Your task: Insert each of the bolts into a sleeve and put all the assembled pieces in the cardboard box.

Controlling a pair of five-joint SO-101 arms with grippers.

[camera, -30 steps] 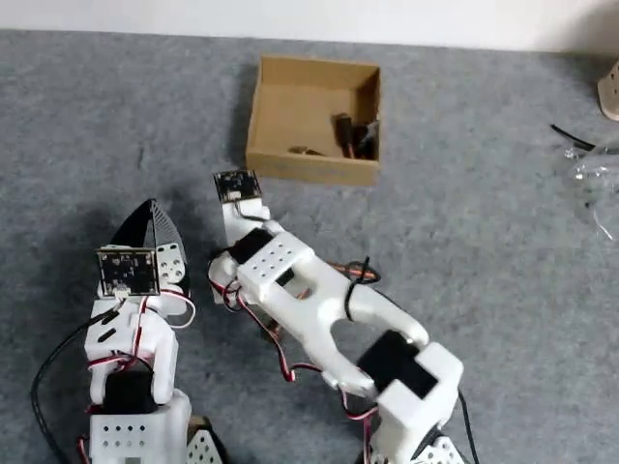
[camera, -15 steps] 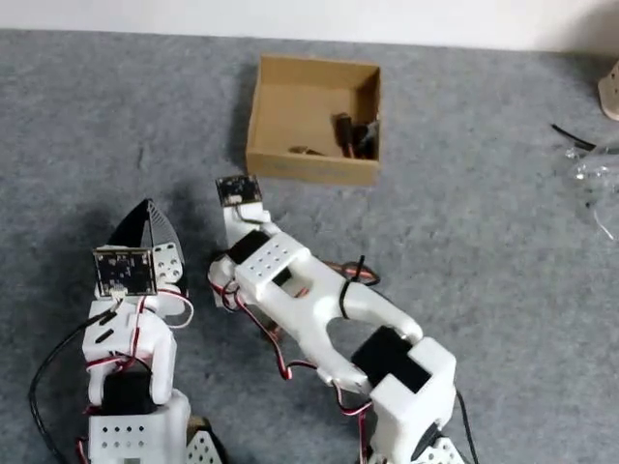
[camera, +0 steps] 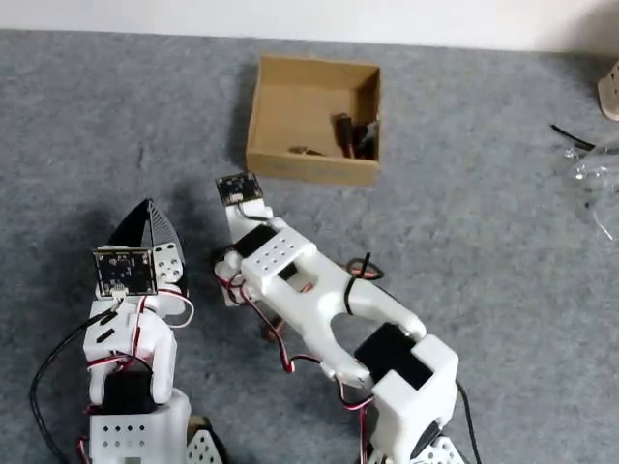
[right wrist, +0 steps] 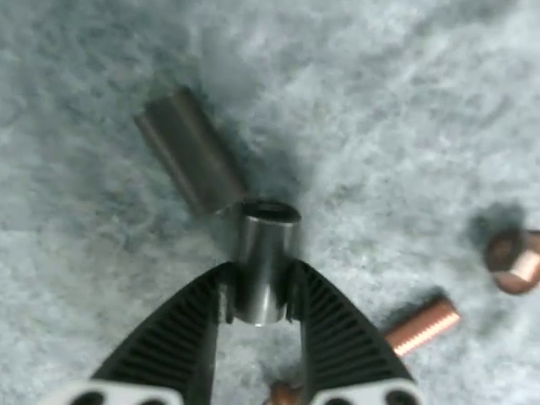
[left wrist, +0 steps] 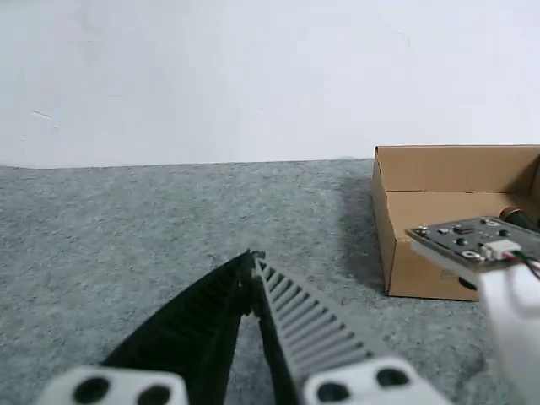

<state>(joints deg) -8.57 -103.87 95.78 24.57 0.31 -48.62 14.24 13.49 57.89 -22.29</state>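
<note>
Right then, my right pincer (right wrist: 259,291) had a steel sleeve (right wrist: 263,253) clamped just over the grey counter (right wrist: 405,101).
Both jaws were pressed snug against the sleeve's sides, its open rim showing beyond them. A second sleeve (right wrist: 187,150) lay tilted just beside it, a copper bolt (right wrist: 422,327) lay near, and another bolt (right wrist: 513,257) sat farther off. My left pincer (left wrist: 251,261) was closed on nothing, tips together, apart from the cardboard box (left wrist: 422,253), which held a few dark pieces (camera: 353,135).
</note>
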